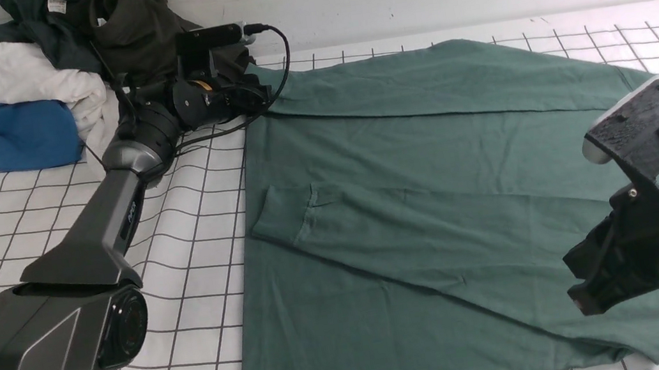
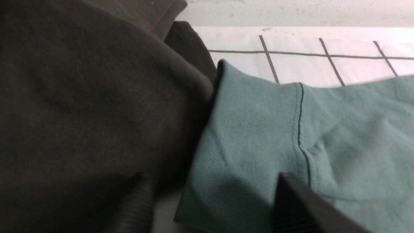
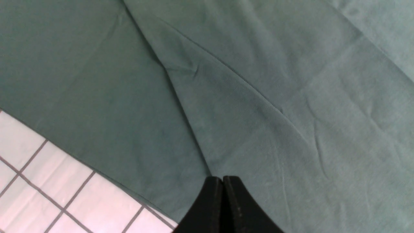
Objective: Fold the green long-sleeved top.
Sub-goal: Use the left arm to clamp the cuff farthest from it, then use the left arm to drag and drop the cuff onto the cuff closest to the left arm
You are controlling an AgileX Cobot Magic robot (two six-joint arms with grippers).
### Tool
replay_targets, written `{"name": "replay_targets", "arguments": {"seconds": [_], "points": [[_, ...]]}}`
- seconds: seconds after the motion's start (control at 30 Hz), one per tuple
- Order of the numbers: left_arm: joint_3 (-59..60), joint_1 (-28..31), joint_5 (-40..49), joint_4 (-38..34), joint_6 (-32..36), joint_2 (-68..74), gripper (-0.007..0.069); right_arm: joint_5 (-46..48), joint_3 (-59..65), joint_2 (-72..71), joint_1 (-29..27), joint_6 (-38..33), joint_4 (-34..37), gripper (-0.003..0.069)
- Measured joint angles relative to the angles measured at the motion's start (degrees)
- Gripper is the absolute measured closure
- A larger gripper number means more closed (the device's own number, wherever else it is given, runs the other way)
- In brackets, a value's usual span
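Sage-green cotton filled the front view: the green long-sleeved top lay spread flat on the checked table cover, with one sleeve laid slantwise across its body. The left gripper was out at the top's far corner, hard against the heap of spare clothes. The right gripper hung low over the shirt's near right side.

Over to the left wrist view: a ribbed green cuff lay touching the dark olive-brown garment, with two black fingers showing beside it. That claw was spread, not closed. The danger there was that a grab might take in olive cloth along with the cuff and drag it across the shirt.

Then the right wrist view: the fingertips were pressed together with nothing seen between them, just over a sleeve crease. A push from that closed claw could have rumpled the laid sleeve.
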Motion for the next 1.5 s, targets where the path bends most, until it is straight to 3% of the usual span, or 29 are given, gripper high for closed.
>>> {"name": "replay_targets", "arguments": {"seconds": [0.03,0.07,0.1,0.13,0.2,0.43,0.9,1.03,1.33,1.5], "points": [[0.0,0.0,-0.4,-0.7,0.2,0.3,0.0299,-0.1,0.0,0.0,0.0,0.0,0.0,0.0669],[0.0,0.0,-0.8,-1.1,0.3,0.4,0.0336,-0.1,0.0,0.0,0.0,0.0,0.0,0.0669],[-0.1,0.2,-1.1,-2.6,0.5,0.7,0.0466,-0.2,0.0,0.0,0.0,0.0,0.0,0.0669],[-0.1,0.2,-1.2,-3.8,0.7,0.8,0.0532,-0.2,0.0,0.0,0.0,0.0,0.0,0.0669],[-0.1,0.3,-1.2,-5.6,1.7,0.8,0.0592,0.0,0.0,0.0,0.0,0.0,0.0,0.0669],[0.0,0.5,4.8,-6.8,7.2,-1.9,0.0601,1.0,0.0,0.0,0.0,0.0,-0.1,0.0669],[-0.2,-0.9,42.3,-5.1,8.4,-19.6,0.0601,1.7,0.0,-0.3,0.0,0.0,-3.6,0.0669],[-0.2,-4.3,43.0,-2.7,6.4,-22.1,0.0601,3.5,0.0,-2.2,0.0,1.3,-7.6,0.0669],[1.6,-15.0,44.2,10.5,0.9,-31.0,0.0601,14.9,0.0,-14.8,0.0,14.5,-19.2,0.0669],[20.4,-18.0,43.7,14.4,-0.8,-44.1,0.0601,16.1,0.0,-23.0,0.0,19.3,-24.3,0.0669]]}}
